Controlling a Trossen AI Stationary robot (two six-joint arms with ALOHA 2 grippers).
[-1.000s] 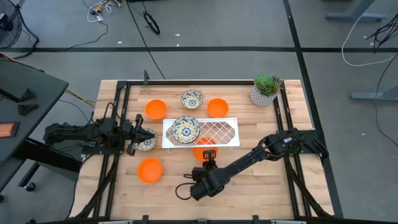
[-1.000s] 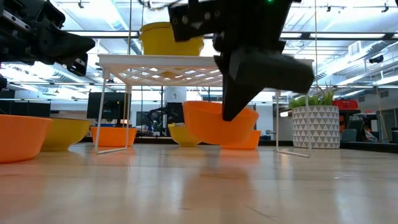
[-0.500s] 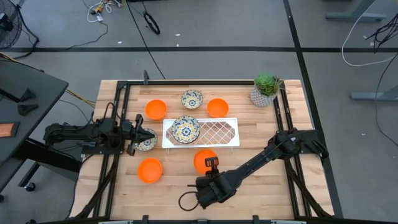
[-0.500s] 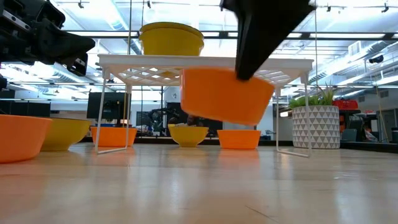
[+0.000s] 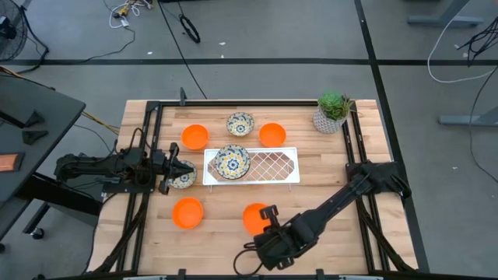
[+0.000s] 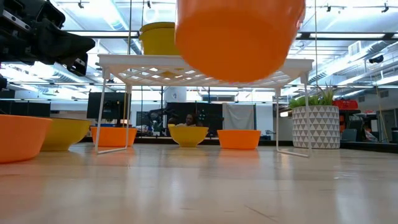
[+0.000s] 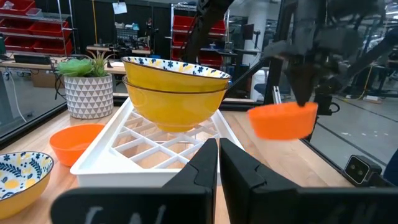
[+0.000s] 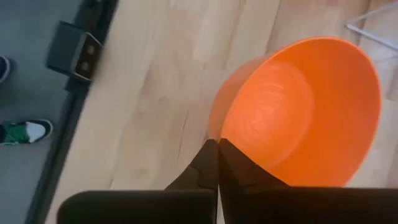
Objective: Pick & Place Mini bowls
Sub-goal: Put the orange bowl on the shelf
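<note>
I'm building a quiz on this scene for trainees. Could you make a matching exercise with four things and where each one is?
Things:
1. lifted orange bowl
2. stacked patterned bowls
3. plant
4. left gripper

Places:
a. on the white rack
b. table's far right corner
c. held by its rim in the right gripper, above the table's near edge
d. over a patterned bowl left of the rack

Pairs: 1-c, 2-a, 3-b, 4-d
</note>
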